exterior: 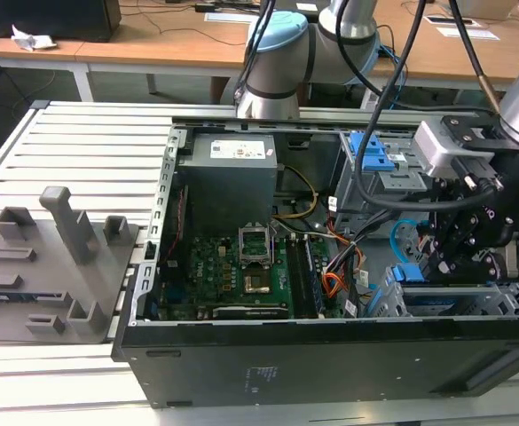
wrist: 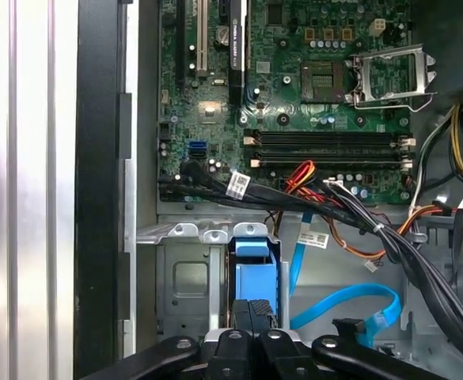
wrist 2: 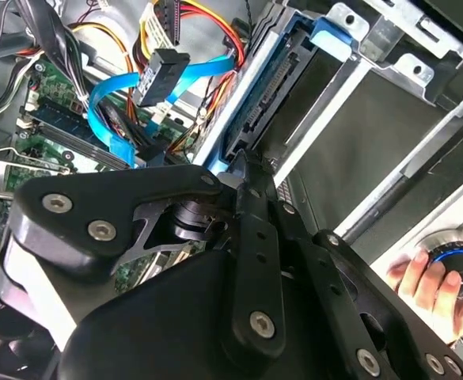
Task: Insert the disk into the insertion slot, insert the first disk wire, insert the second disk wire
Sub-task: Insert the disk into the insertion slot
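Note:
The disk, silver in its bright blue carrier, sits edge-on in the insertion slot, a low light-grey metal bay at the case's corner. My gripper is shut and empty at the disk's near end. In the second wrist view the gripper meets the carrier end of the disk, whose dark connector edge faces out of the slot. The first disk wire, orange, red and black, hangs loose over the board. The second disk wire, light blue, loops free beside the bay. In the exterior view the gripper hovers over the slot.
The open case holds a green motherboard, a grey power supply and a taller cage with a blue latch. Black cable bundles cross near the bay. A person's hand rests outside the case. A grey fixture stands at the exterior view's left.

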